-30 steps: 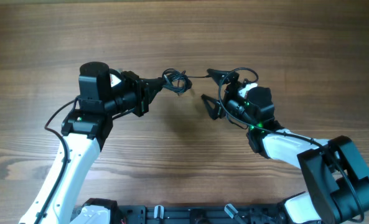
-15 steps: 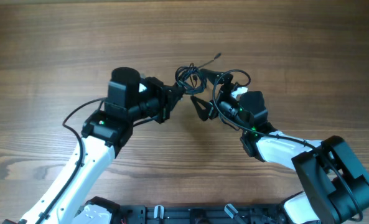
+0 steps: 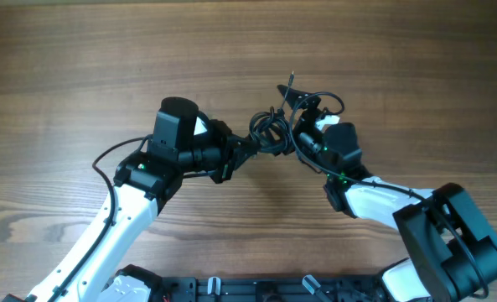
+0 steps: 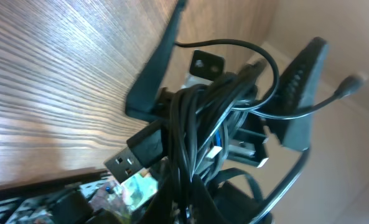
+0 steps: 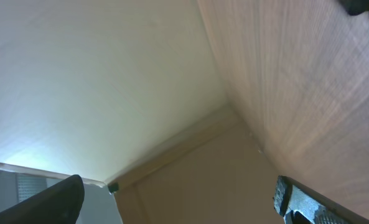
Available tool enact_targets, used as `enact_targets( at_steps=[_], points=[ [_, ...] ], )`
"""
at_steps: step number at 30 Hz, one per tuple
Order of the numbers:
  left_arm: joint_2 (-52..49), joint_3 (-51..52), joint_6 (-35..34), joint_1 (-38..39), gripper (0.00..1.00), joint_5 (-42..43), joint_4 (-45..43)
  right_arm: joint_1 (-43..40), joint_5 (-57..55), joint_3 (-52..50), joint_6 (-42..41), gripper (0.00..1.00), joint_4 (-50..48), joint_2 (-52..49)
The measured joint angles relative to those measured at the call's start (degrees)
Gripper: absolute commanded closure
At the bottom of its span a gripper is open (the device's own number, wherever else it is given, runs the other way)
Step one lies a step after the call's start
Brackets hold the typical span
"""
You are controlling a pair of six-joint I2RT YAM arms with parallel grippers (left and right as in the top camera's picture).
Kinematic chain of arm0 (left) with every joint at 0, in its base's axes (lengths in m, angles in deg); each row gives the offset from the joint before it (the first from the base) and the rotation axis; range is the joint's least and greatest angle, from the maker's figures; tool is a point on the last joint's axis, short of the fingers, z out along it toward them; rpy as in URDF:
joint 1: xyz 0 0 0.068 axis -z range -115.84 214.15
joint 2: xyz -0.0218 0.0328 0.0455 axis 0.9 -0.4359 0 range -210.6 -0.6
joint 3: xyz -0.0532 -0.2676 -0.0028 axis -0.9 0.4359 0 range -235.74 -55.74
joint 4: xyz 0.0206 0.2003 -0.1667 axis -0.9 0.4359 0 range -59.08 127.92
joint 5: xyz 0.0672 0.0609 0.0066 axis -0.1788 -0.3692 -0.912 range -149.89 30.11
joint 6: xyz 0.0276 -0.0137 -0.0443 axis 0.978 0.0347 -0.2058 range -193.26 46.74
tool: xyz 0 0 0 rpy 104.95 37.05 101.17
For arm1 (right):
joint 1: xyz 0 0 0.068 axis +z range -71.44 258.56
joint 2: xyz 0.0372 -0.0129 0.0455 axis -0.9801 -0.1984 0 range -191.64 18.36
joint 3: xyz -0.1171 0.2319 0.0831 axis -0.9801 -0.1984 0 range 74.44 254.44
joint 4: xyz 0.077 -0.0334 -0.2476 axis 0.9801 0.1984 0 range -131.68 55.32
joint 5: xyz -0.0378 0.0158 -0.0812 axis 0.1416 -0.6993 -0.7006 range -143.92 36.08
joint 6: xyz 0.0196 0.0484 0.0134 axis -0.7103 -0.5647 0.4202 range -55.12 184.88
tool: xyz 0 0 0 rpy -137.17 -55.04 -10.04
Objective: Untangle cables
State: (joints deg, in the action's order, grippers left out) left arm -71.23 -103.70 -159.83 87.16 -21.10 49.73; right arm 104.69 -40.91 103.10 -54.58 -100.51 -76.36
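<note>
- Between the two arms, above the middle of the table [image 3: 106, 50], hang the cables [image 3: 269, 134], a dark coiled knot with one loose end sticking out.
- Left gripper [image 3: 245, 148] meets the knot from the lower left. Its fingers are buried under the wire, but the bundle sits up against its lens, so I read it as clenched on the cables.
- Right gripper [image 3: 283, 116] lies just beyond the knot, to the upper right. Its jaws are spread wide and hold nothing.
- Key relation: both tools are on one slanted line with the knot between them. The knot sits at the left tool's tip and at the mouth of the right one, so a pull apart along that line looks like the next call.
- Left wrist view adds that the strands of the cables [image 4: 193, 118] run lengthwise away from the camera, toward the right gripper's fingers [image 4: 299, 87]. These straddle the bundle without pinching it.
- A flat plug [image 4: 125, 163] juts out low on the bundle, and a thin loose end [image 4: 352, 81] sticks out sideways. Only the loose end reads clearly from overhead.
- Right wrist view shows only the right gripper [image 5: 178, 182], with wall and tabletop between its finger stubs and no wire. This confirms the open jaws but says nothing about the knot.
</note>
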Motion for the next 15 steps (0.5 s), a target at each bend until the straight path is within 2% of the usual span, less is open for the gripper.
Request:
enact_targets(
  at_steps=[4,7,9,11,15],
  points=[
    [0.0,0.0,11.6,-0.3,0.96,0.1,0.6,-3.0,4.3,0.0,1.9,0.00,0.0,0.0],
    [0.0,0.0,23.4,-2.2,0.96,-0.2,1.0,-3.8,9.7,0.0,7.3,0.00,0.7,0.0],
    [0.0,0.0,30.3,-2.9,0.96,-2.1,4.2,-3.8,12.3,0.0,10.4,0.00,1.4,0.0],
    [0.0,0.0,33.9,-2.9,0.96,-7.1,9.5,-3.8,15.5,0.0,14.4,0.00,1.6,0.0],
    [0.0,0.0,36.6,-2.9,0.96,-13.1,10.6,-3.8,20.1,0.0,19.1,0.00,1.6,0.0]
  ],
)
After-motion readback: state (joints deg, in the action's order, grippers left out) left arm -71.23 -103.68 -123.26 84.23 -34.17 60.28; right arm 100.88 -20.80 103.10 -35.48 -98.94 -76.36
